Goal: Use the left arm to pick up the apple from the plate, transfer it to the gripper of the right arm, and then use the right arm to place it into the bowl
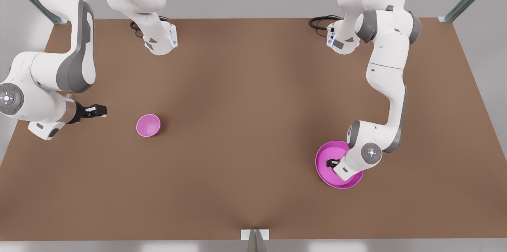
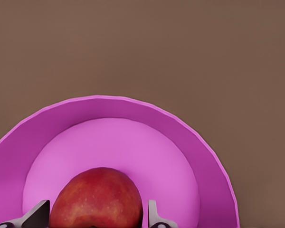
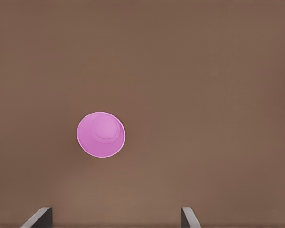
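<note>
A: How many of each on the counter (image 1: 253, 188)?
B: One apple (image 2: 97, 199); one plate (image 1: 323, 165), near the front view's right edge; one bowl (image 1: 148, 125), toward the front view's left edge.
A: And arms?
B: Two; so one left end effector (image 1: 332, 162); one right end effector (image 1: 101, 110).

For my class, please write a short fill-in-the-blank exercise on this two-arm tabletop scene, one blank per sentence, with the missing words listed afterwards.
1. The left gripper has a finger on each side of the red ____.
2. The apple lies on a pink ____.
3. The right gripper hangs open above the table, with the pink ____ in its camera's view.
4. The plate and bowl rest on a ____ table.

Missing words: apple; plate; bowl; brown
</note>
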Robot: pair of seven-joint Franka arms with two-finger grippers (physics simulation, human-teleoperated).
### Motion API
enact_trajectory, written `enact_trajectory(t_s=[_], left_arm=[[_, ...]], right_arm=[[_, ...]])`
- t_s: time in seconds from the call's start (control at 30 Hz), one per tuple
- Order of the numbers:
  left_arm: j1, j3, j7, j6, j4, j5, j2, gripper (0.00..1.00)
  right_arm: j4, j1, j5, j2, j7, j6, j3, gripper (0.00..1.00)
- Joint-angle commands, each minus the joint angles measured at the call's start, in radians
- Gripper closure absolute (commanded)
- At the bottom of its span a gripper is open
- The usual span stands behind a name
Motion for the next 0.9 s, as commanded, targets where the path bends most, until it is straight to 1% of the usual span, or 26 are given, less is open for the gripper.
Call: enact_trajectory(t_s=[0.0,0.03,0.07,0.1,0.27,0.5,0.87], left_arm=[[0.0,0.0,-0.006,0.013,0.001,0.001,-0.001,0.0],[0.002,0.0,-0.006,0.013,0.001,0.001,-0.001,0.03],[0.002,0.0,-0.007,0.013,0.001,-0.002,-0.002,0.09],[0.0,0.0,-0.006,0.013,0.002,-0.004,-0.002,0.12],[0.002,0.0,-0.009,0.013,0.004,-0.005,-0.002,0.12],[0.002,0.0,-0.006,0.069,0.002,-0.005,-0.001,0.12],[0.002,0.0,-0.011,0.062,-0.024,-0.005,-0.007,0.11]], right_arm=[[0.0,0.0,0.002,-0.002,-0.006,0.0,0.0,0.0],[-0.001,0.001,0.002,-0.005,-0.006,-0.003,0.0,0.0],[-0.001,0.001,0.001,-0.005,-0.006,-0.002,0.0,0.0],[-0.001,0.001,0.001,-0.005,-0.006,-0.002,0.0,0.0],[-0.001,0.001,0.001,-0.002,-0.006,-0.002,0.0,0.0],[-0.001,0.001,0.001,0.0,-0.006,-0.002,0.0,0.0],[-0.001,0.001,0.001,0.008,-0.006,0.0,0.0,0.0]])
